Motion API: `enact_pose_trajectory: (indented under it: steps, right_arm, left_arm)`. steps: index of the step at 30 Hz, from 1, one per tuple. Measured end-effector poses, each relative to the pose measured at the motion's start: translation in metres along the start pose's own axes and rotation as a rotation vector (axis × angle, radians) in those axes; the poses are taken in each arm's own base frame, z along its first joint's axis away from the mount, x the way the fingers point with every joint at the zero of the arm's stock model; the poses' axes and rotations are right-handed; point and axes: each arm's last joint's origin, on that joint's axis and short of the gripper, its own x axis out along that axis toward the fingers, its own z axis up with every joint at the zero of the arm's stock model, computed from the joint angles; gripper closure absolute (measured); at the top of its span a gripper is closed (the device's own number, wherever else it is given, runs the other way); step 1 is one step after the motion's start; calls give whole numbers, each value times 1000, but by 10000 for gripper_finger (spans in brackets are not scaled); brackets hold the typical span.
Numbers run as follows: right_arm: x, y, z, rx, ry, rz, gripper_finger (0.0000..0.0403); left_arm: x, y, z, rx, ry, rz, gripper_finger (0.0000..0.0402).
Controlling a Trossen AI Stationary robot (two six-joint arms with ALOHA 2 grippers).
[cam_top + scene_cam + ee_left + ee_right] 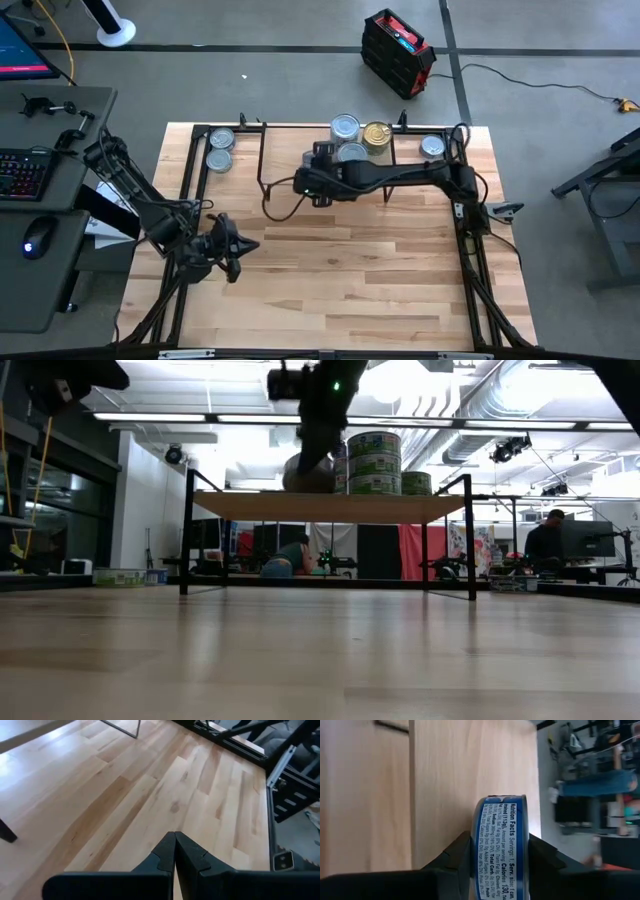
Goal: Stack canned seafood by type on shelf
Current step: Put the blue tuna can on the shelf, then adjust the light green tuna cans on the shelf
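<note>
right gripper (pixel 500 852) is clamped on a blue tin (pixel 501 845), one finger on each flat face, so the tin stands on its edge w/ the label side showing; in the high view this gripper (pixel 318 175) sits over the shelf (pixel 280 150), just beside the tins near the middle; in the low view the held tin (pixel 308 475) hangs right at the shelf board (pixel 330 507), can't tell if it touches; next to it a tall stack of tins (pixel 374 460) stands on the board, w/ a lower tin (pixel 416 482) beside that; from above: a silver tin (pixel 345 127) and a gold tin (pixel 377 135) side by side, one more silver tin (pixel 432 146) near the shelf's right end, two tins (pixel 220 148) on the table off to its left; left gripper (pixel 174 851) is pinched closed w/ nothing in it, waiting over the bare table (pixel 150 805) well away from the shelf; left arm sits at the table's left side (pixel 222 245)
</note>
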Motion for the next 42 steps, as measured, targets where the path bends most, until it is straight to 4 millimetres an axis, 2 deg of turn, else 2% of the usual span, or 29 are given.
enact_pose_trajectory:
  steps: [6,11,16,22,27,31,34,38,39,42]
  right_arm:
    - [14,10,1,-47,46,-46,275]
    - [12,9,2,-8,35,-18,248]
    - [9,9,5,45,-3,88,215]
    - [0,0,8,58,-7,96,176]
    - [-31,-21,18,115,-59,115,171]
    - [-70,-36,23,231,-98,158,204]
    - [-90,-40,13,298,-71,184,261]
    - [-105,-27,-12,332,37,306,373]
    - [-110,-22,-20,337,61,324,388]
    - [-125,-9,-43,388,100,328,387]
  left_arm:
    - [1,0,1,-14,11,-6,401]
    - [1,0,1,-22,24,-13,401]
    - [1,0,0,-20,28,-15,401]
    - [1,0,0,-20,28,-15,401]
    - [1,0,0,-18,28,-14,401]
    - [1,1,0,-9,32,-6,401]
    - [1,2,-1,0,37,2,401]
    - [1,2,-1,2,39,4,401]
    - [1,2,-1,2,39,5,401]
    - [1,2,-1,7,39,5,401]
